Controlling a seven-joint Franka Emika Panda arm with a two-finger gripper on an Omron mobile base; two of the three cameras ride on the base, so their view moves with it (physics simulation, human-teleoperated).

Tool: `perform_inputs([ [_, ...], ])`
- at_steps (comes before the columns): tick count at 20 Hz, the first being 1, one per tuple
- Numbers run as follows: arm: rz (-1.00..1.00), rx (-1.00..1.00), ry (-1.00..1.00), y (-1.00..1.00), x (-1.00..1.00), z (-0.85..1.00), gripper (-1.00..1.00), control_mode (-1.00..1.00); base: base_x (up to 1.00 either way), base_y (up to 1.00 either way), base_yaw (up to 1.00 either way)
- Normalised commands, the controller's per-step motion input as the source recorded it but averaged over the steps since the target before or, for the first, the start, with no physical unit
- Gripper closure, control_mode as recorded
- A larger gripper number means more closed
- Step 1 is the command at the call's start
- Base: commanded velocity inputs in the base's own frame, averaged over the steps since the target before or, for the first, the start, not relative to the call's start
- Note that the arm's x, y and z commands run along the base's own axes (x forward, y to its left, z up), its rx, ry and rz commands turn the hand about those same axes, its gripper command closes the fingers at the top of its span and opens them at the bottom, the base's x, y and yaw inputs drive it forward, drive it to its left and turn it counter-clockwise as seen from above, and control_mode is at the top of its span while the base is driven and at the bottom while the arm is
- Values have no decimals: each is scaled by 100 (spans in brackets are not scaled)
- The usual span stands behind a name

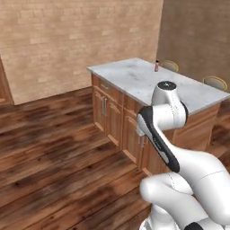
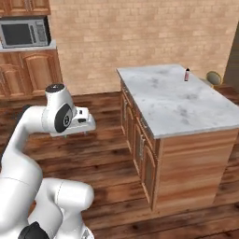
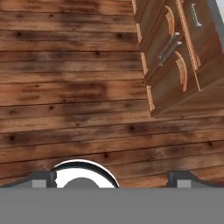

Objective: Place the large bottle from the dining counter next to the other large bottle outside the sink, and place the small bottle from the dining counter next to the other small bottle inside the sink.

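A plank floor (image 1: pixel 54 148) of dark wood spreads across the kitchen, backed by a pale brick wall (image 2: pixel 140 32). On it stands the island (image 2: pixel 177 100), a grey marble top on brown wooden cabinets with metal handles; the hand view looks straight down at the boards and at the cabinet fronts (image 3: pixel 175 57) along its upper right. Two round-backed chairs sit on the island's far side, one (image 1: pixel 170 65) just behind the top's far corner, another (image 1: pixel 214 82) farther right. A microwave (image 2: pixel 24 31) sits among wall cabinets at the upper left of the right base view.

The white arm (image 1: pixel 164 121) folds up in the foreground, its hand held out over the floor, short of the island's near cabinets. The gripper (image 3: pixel 111 177) points down at the boards — its two dark fingertips stand far apart at the bottom corners of the hand view, spread wide with nothing between them.

The bottle (image 2: pixel 187 74) — small, reddish with a dark cap — stands upright near the far edge of the marble top, well apart from the gripper: across the island, higher than the hand, beyond its reach as posed. In the left base view the bottle (image 1: pixel 157 66) appears at the top's far corner, just beside the nearer chair.
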Motion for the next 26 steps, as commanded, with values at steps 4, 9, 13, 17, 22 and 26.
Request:
perform_inputs([
  [4,0,0,0,0,0,0,-100,100,0,0,-55],
  [9,0,0,0,0,0,0,-100,100,0,0,-52],
  [13,0,0,0,0,0,0,-100,100,10,-1,-48],
  [17,0,0,0,0,0,0,-100,100,37,-9,-39],
  [22,0,0,0,0,0,0,-100,100,43,-19,-35],
  [26,0,0,0,0,0,0,-100,100,58,-22,-35],
])
